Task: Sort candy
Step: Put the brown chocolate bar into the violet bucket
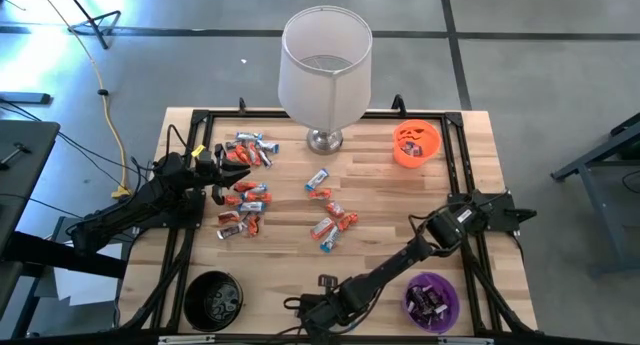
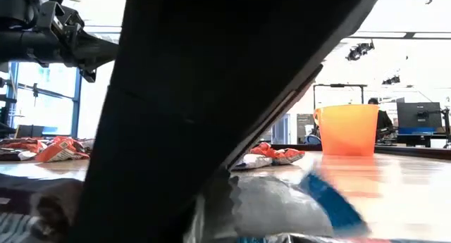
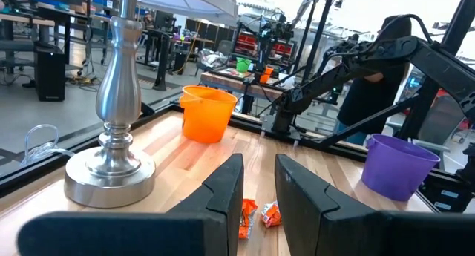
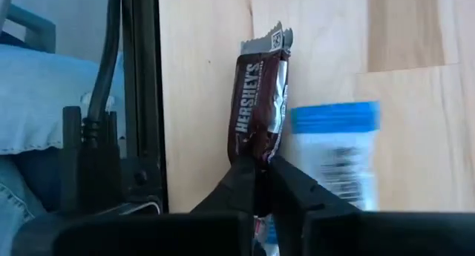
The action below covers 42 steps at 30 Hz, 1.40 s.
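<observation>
Already the right gripper, low at the table's near edge, is pinched onto one end of a dark brown candy bar; its long axis runs straight ahead from the fingertips, beside a blue-white bar. Well apart, the left gripper hovers narrowly parted over the orange-red candies.

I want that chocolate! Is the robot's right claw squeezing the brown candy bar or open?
Shut on it. The right claw pinches one end of the dark brown wrapped Hershey's candy bar, its two fingers close together.

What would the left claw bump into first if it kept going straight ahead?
Probably the silver lamp standing just beyond the left claw, slightly to the left; past it is the orange bucket, though depth is hard to judge.
</observation>
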Available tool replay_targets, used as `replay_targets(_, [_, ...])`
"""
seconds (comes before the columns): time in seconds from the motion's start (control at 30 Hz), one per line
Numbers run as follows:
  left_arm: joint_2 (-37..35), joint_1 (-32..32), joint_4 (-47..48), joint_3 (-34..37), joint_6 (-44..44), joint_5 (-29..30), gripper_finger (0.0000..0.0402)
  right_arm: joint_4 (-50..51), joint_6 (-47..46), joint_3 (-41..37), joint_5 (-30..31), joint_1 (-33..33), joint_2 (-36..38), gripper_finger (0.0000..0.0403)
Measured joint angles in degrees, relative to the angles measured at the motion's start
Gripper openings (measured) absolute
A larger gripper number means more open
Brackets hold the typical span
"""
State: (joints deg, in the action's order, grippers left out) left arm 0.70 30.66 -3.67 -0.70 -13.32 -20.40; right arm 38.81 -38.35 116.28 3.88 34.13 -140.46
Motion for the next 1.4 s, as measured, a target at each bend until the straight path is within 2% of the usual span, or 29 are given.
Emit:
replay_targets(0.33, [0.01,0.01,-0.01,0.0,0.0,0.0,0.0064,4.85,-0.22,-0.1,0.49,0.0,7.03,0.0004])
replay_targets(0.47, [0.01,0.0,0.01,0.0,0.0,-0.01,0.0064,12.98,-0.93,-0.12,2.36,0.0,10.47,0.0002])
replay_targets(0.6, [0.01,0.01,0.01,-0.01,0.0,0.0,0.0065,24.84,-5.49,-0.1,4.94,0.06,13.42,0.0002])
replay_targets(0.8, [0.0,0.01,0.0,0.0,0.0,-0.02,0.0065,38.87,-15.27,-0.1,5.15,1.69,18.05,0.0001])
replay_targets(1.03, [0.0,0.01,0.01,0.0,0.0,0.0,0.0065,51.55,-30.75,-0.1,3.77,4.52,23.41,0.0001])
replay_targets(1.23, [0.01,0.01,0.01,-0.01,0.0,0.0,0.0064,51.19,-42.35,-5.31,0.21,6.94,29.87,0.0001])
replay_targets(1.4, [0.01,0.02,-0.01,0.0,0.0,0.0,0.0065,51.03,-55.33,-16.18,-7.31,9.35,36.61,0.0])
